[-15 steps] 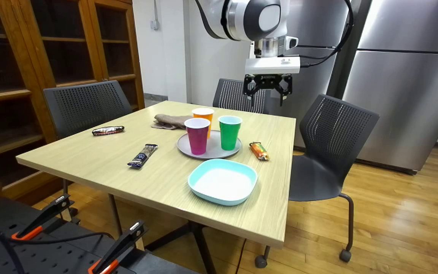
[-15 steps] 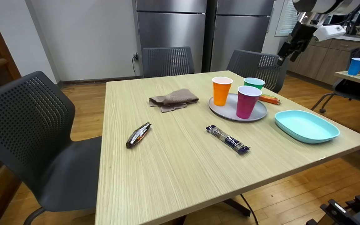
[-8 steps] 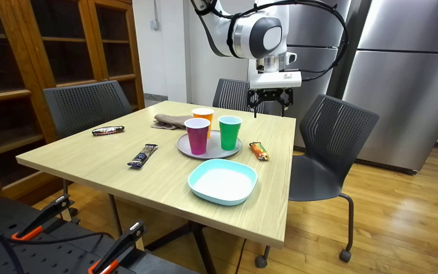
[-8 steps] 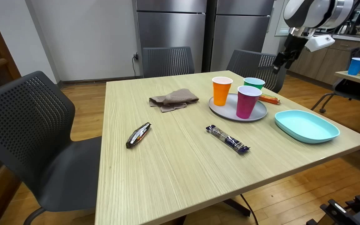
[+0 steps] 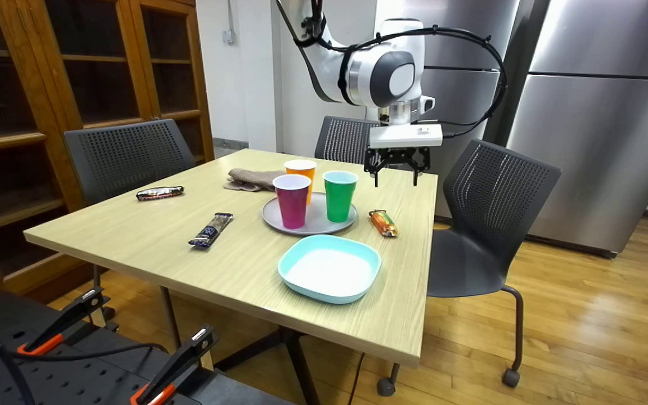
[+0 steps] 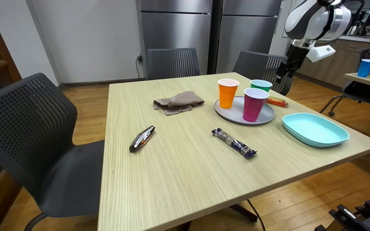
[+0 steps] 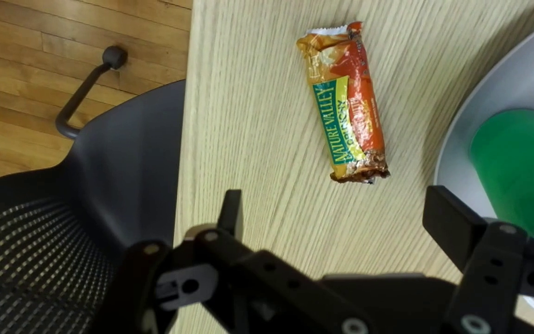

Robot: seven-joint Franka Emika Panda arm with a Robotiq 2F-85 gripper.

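My gripper [image 5: 396, 181] is open and empty above the table's edge. In the wrist view its spread fingers [image 7: 333, 208] stand apart with bare table between them. The nearest thing is an orange and yellow wrapped bar [image 7: 346, 104], lying flat just ahead of the fingertips; it also shows in both exterior views [image 5: 383, 223] [image 6: 277, 102]. A green cup [image 5: 340, 197] stands beside it on a grey plate [image 5: 270, 216], with a purple cup [image 5: 292, 201] and an orange cup [image 6: 227, 93]. The right finger overlaps the plate's edge in the wrist view, apparently above it.
A light blue square dish [image 5: 329, 269] lies near the front. A dark blue wrapped bar [image 6: 234, 142], a dark brown wrapped bar [image 6: 142, 138] and a brown cloth [image 6: 179, 102] lie on the table [image 6: 172, 179]. Dark chairs [image 5: 470, 247] stand around it.
My gripper has come down from high behind the table to lower over its edge, closer to the orange bar. It stays open. The things on the table have not moved.
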